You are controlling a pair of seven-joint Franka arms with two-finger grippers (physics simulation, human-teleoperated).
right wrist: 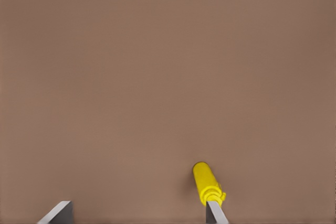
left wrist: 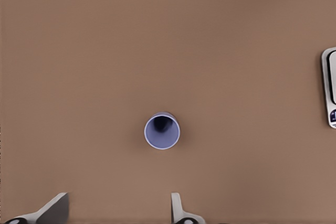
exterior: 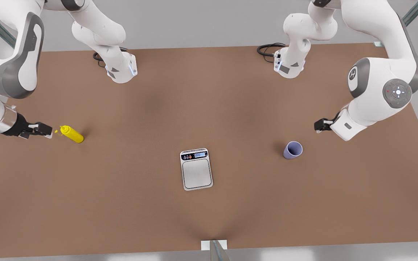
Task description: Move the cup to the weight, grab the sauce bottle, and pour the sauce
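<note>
At the far left of the front view, about mid-height, the right gripper [exterior: 49,131] is seen reaching in from the frame's edge, held low over the brown table [exterior: 209,90]. Its fingers are parted, as is shown in the right wrist view, where two grey fingertips [right wrist: 216,211] are set wide apart. Just beside this gripper, toward the front view's right, the sauce bottle [exterior: 72,134] is found; it appears to stand upright, with the pointed nozzle directed upward. In the right wrist view the sauce bottle [right wrist: 206,182] is seen close to one fingertip, but whether they touch cannot be told.

Near the centre of the front view, slightly below the middle, the weight [exterior: 196,169] is laid flat on the table, its dark display strip at the upper end and its silver plate bare.

Further toward the front view's right, at about the same height, the cup [exterior: 292,150] is stood upright on the table, well apart from the weight. In the left wrist view the cup [left wrist: 162,130] is looked into from above, and an edge of the weight [left wrist: 330,87] is caught at the frame's right border.

Above and to the right of the cup, the left gripper [exterior: 320,125] is held over the table, clear of the cup. Its fingers [left wrist: 177,207] are spread apart and nothing is gripped.
</note>
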